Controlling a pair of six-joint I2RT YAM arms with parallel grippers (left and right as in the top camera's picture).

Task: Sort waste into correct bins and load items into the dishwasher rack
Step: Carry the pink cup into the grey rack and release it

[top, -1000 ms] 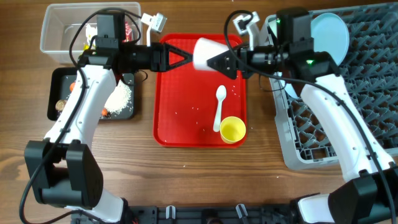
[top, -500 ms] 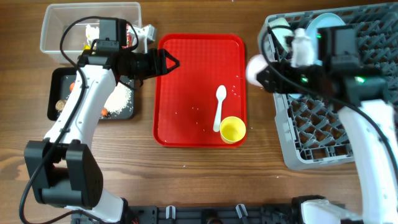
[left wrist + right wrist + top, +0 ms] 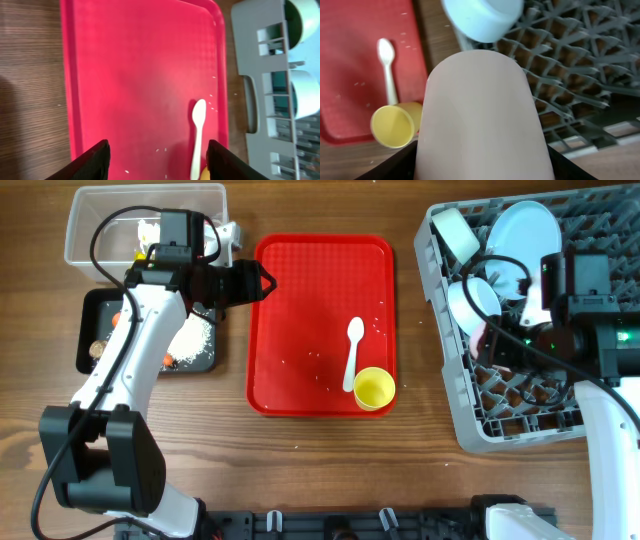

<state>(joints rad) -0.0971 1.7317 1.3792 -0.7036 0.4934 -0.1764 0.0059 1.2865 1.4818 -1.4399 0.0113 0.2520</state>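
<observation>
Overhead, the left gripper (image 3: 266, 280) is being held above the upper left edge of the flat red tray (image 3: 300, 310). Its jaws are being kept well apart with nothing between them. From the left wrist, the white spoon and the yellow cup's rim are being shown between the two fingers (image 3: 95, 160).

The right gripper (image 3: 488, 345) is being held over the left part of the dishwasher rack (image 3: 510, 415). The pink cup (image 3: 480, 100) is being gripped between its jaws and is filling much of the right wrist view, above the rack's grid.

The white spoon (image 3: 353, 350) and the yellow cup (image 3: 374, 388) are being left on the red tray, the cup just beside the spoon's handle end.

The pale blue plate (image 3: 527, 230), the white bowl (image 3: 455, 227) and a pale blue bowl (image 3: 478, 298) are being carried in the rack's upper left corner.

Loose white rice (image 3: 192, 335) is being held in the black tray (image 3: 92, 305), which is lying just below the clear tub (image 3: 90, 225) at the table's left.
</observation>
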